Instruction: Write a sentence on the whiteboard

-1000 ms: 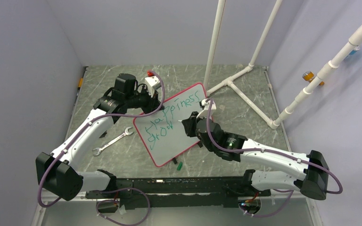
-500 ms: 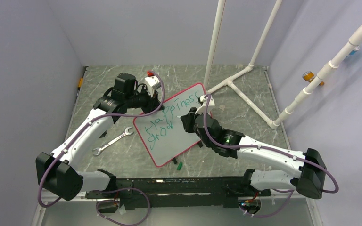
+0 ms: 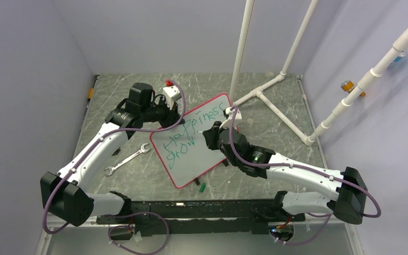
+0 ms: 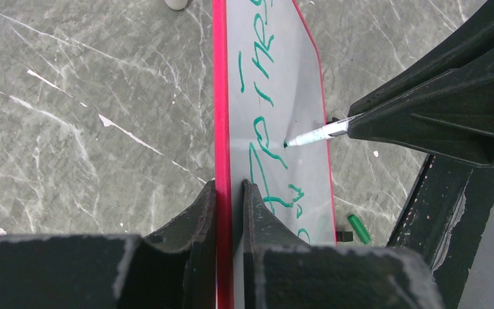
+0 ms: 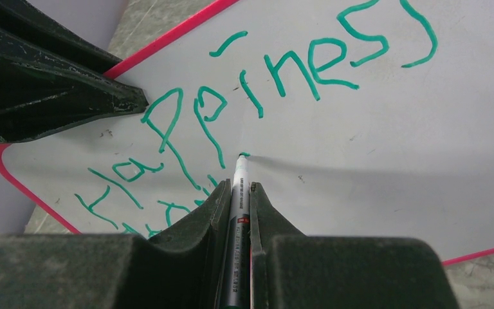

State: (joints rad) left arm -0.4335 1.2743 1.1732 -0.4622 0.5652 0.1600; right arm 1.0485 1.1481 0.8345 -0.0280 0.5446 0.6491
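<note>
Lying nearest the arm bases, a small green cap [image 3: 202, 186] rests on the desk [image 3: 276, 159] just off the near edge of the whiteboard [image 3: 191, 164]. To the left of the board, a wrench [image 3: 127, 161] lies on the desk, apart from it.

The whiteboard sits at a slant in the middle of the desk, its pink-red frame running from near left to far right. It does not lie flat but is tilted up. The sentence [image 5: 283, 77] is in green marker: the upper line reads "happiness", and below it a second line begins, roughly "grow".

The right gripper [image 5: 240, 187] is clenched on a marker [image 5: 238, 193], which sits between the two fingers and points forward. The marker tip touches the bare white surface just under "happiness", to the right of the second line, with a tiny green mark at the tip.

On the far left side of the board, the left gripper [image 4: 229, 193] is clamped on the frame, one finger on each face of the board's edge.

Beyond the board, white plastic pipes [image 3: 276, 101] stand at the far right of the desk.
</note>
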